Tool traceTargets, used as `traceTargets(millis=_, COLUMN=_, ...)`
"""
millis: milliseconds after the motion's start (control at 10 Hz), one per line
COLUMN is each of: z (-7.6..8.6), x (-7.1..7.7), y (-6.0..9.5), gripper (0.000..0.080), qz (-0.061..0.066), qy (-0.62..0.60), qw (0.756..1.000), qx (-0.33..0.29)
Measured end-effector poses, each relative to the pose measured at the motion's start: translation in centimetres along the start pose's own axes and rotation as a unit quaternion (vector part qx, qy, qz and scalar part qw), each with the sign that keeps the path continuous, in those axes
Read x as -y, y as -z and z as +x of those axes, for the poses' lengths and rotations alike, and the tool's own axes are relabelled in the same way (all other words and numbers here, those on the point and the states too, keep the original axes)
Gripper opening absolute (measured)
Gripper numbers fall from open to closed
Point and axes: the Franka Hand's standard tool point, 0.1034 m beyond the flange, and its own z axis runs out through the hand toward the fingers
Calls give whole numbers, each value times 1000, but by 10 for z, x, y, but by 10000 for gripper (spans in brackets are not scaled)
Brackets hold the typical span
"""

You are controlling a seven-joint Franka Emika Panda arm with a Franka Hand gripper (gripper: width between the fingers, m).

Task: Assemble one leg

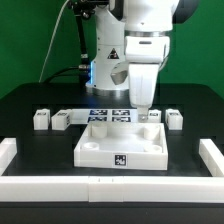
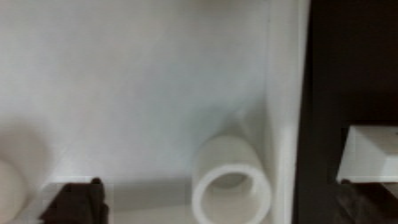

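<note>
Reading the exterior view from its left, one leg (image 1: 41,119) and a second leg (image 1: 62,119) sit at ten o'clock of the panel (image 1: 95,152), with the marker board (image 1: 108,113) at twelve. The gripper (image 1: 143,106) hangs over the panel's one o'clock corner, and a third leg (image 1: 175,119) lies just beyond at two. The jaws are parted and grip nothing. Each leg looks light, rigid and smooth-sided, so I would pinch it across its flat faces.

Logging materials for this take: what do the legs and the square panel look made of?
Legs: probably matte white plastic, chunky moulded blocks. Square panel: seemingly the same smooth white plastic, with a printed black-and-white tag; painted wood cannot be excluded.
</note>
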Motion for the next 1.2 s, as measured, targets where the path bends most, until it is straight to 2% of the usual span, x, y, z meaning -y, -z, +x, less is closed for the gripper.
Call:
traceTargets(millis=200, z=-15, x=2, y=-7, gripper=650, qz=8, qy=-1, qw=1000, qx=0)
traceTargets(millis=600, z=-17, x=10, y=-38, gripper=650, qz=34, qy=-5, qw=999, qx=-2)
traceTargets(millis=1000, z=-16, x=9, y=-41, gripper=650, qz=35, qy=-22, qw=999, qx=-2)
traceTargets(millis=1100, z=-17, x=10, y=-41, gripper=520, qz=36, qy=-23, qw=999, qx=-2)
traceTargets(millis=1200, z=-17, x=10, y=-42, gripper=520, qz=36, qy=-23, qw=999, qx=-2)
